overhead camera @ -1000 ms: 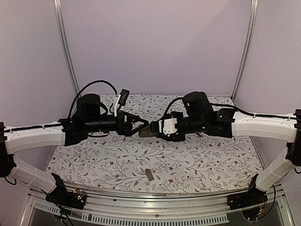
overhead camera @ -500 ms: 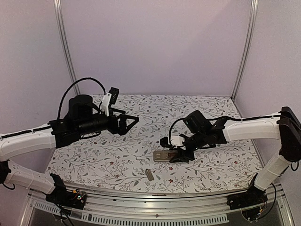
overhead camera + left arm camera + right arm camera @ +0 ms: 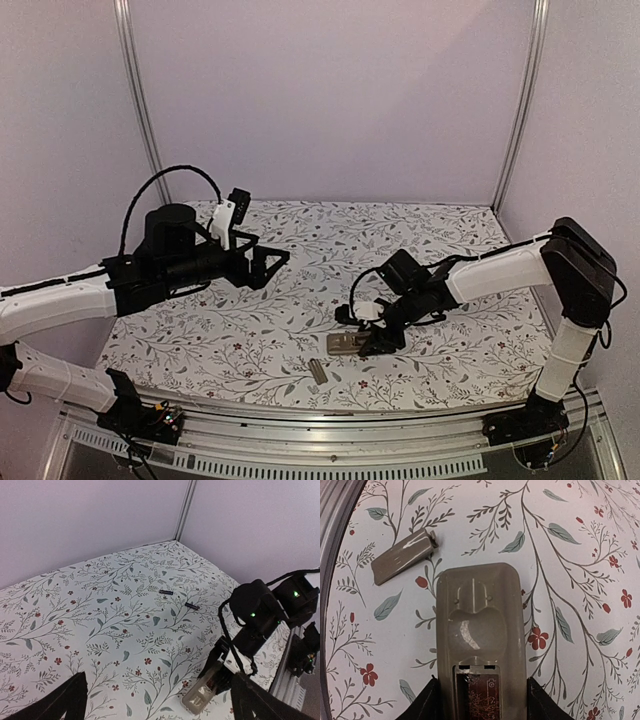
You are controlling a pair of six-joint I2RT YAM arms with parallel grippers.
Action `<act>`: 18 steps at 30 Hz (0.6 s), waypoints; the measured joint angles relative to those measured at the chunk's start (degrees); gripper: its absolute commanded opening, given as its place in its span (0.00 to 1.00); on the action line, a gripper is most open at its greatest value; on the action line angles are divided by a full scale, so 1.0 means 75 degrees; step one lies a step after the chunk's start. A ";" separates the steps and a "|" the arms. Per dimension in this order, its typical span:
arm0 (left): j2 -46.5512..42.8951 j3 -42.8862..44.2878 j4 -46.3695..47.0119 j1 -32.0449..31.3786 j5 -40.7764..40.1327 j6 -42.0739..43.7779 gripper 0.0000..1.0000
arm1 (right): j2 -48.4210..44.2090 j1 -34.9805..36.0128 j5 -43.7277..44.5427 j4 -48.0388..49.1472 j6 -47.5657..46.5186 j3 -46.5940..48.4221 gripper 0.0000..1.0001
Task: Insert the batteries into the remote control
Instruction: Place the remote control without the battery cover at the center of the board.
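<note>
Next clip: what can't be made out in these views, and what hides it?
1. The battery recess of the remote control: right wrist view, cut off by the bottom edge; contacts unreadable.
2. The remote control's front: faces down, hidden in every view.
3. The batteries: left wrist view, too small to read polarity; not findable from the top camera.
4. The right gripper: top view, a dark blur; finger contact unclear there.

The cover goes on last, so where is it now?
Top view: the cover lies near the front edge of the table, just left of the remote control in the right gripper.
</note>
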 measured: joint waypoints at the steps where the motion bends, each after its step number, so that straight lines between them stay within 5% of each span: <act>1: 0.0047 0.0003 -0.0009 0.0000 -0.0003 0.0012 1.00 | 0.0029 0.0000 -0.0003 0.0058 -0.0006 0.0000 0.32; 18: 0.0629 0.0236 -0.0052 0.0012 -0.0166 0.0128 1.00 | 0.0172 -0.0006 -0.0140 0.0402 -0.0189 -0.0032 0.63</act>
